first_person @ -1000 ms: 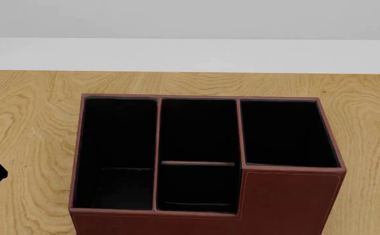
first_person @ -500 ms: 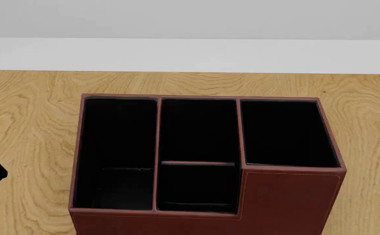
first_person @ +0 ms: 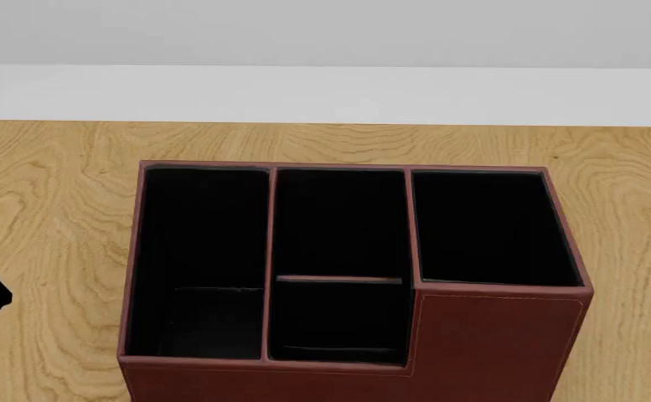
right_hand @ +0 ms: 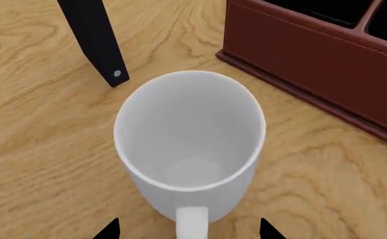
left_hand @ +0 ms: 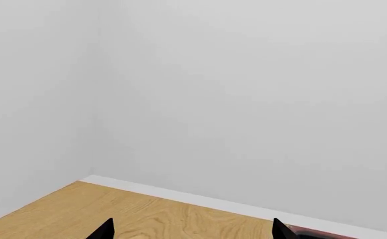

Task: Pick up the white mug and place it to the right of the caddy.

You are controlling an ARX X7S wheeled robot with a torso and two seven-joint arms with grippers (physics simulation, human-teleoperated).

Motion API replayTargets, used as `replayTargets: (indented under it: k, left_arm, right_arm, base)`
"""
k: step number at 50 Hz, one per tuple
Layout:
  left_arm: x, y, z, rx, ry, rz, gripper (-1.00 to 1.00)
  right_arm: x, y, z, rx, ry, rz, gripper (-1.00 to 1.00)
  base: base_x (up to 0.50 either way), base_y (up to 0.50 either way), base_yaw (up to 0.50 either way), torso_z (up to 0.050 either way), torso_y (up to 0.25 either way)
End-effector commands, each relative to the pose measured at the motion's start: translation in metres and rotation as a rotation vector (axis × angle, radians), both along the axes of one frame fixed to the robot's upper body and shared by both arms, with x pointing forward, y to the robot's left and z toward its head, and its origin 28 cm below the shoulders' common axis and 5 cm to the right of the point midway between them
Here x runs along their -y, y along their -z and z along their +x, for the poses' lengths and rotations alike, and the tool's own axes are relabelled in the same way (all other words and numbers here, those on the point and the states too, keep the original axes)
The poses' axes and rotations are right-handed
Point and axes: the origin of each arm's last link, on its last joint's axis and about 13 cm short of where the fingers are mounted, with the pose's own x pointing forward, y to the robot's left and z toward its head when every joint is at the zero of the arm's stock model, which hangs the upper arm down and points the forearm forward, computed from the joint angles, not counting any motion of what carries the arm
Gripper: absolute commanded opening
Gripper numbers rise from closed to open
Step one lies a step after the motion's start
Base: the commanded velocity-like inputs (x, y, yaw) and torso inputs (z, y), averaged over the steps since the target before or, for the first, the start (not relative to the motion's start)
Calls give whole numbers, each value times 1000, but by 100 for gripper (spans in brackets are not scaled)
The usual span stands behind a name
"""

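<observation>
The white mug [right_hand: 190, 144] stands upright on the table [right_hand: 40, 139] just beside the caddy [right_hand: 313, 64], directly below the right gripper [right_hand: 190, 230] — its fingers spread and empty, straddling the handle — while the left gripper [left_hand: 193, 230], also spread, faces the wall.

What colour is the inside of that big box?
Black inside the caddy, with a reddish-brown outside; the head view shows it best.

Glossy white mug [right_hand: 190, 144], leather-look stitched caddy [first_person: 493, 335] w/ matt black lining, wood-grain table [first_person: 46, 193].
</observation>
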Motion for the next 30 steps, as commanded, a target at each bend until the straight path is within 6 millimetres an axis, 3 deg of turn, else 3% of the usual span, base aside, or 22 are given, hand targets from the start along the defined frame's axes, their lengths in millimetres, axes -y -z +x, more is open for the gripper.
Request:
replayTargets:
  k: [1, 30]
  left_arm:
    - [0, 0, 0, 0, 0, 0, 100]
    - [0, 0, 0, 1, 1, 1, 100]
  right_arm:
    - [-1, 3, 0, -9, -4, -2, 100]
    - [-3, 13, 3, -23, -17, -15, 100]
  base:
    - [0, 0, 0, 0, 0]
    - [0, 0, 0, 0, 0]
